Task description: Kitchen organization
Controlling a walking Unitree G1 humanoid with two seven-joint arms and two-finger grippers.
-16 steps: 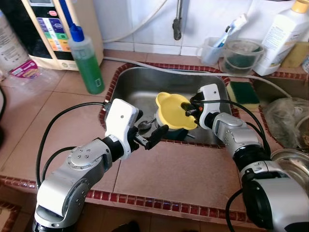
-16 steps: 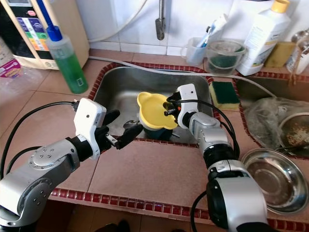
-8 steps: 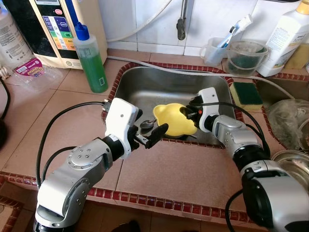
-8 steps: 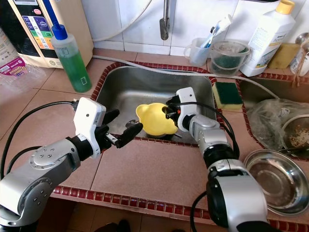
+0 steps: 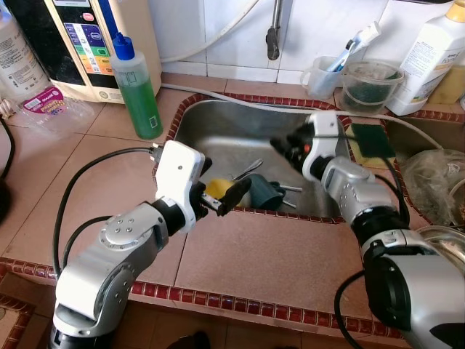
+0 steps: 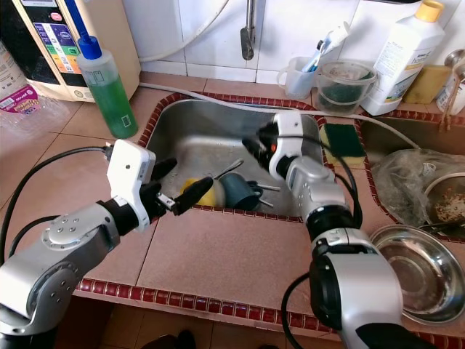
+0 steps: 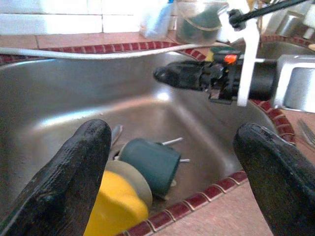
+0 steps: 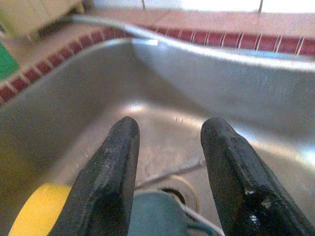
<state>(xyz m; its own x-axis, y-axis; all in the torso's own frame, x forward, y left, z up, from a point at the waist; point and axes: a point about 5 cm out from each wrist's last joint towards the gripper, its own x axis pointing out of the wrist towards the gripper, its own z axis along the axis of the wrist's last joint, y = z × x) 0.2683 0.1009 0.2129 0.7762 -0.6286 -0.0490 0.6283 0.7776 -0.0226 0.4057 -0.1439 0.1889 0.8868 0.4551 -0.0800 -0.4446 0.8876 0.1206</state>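
> Right gripper (image 6: 256, 149) status?
Fingers spread, empty, above the sink (image 6: 211, 116).
> Left gripper (image 6: 178, 190)?
Spread too, at the near rim. One yellow bowl (image 6: 204, 193), one teal cup (image 6: 235, 190) lie inside.

1. The tiled counter (image 5: 240, 273) carries a steel sink (image 5: 218, 134) sunk into it, under both claws.
2. In the sink, below the right claw (image 5: 287, 149), lie a yellow bowl (image 6: 203, 193) and a teal cup (image 6: 236, 190), touching.
3. Left of the left claw (image 5: 225, 200) stands a green bottle (image 5: 138, 94).
4. Right of the right claw sits a sponge (image 6: 341, 139).
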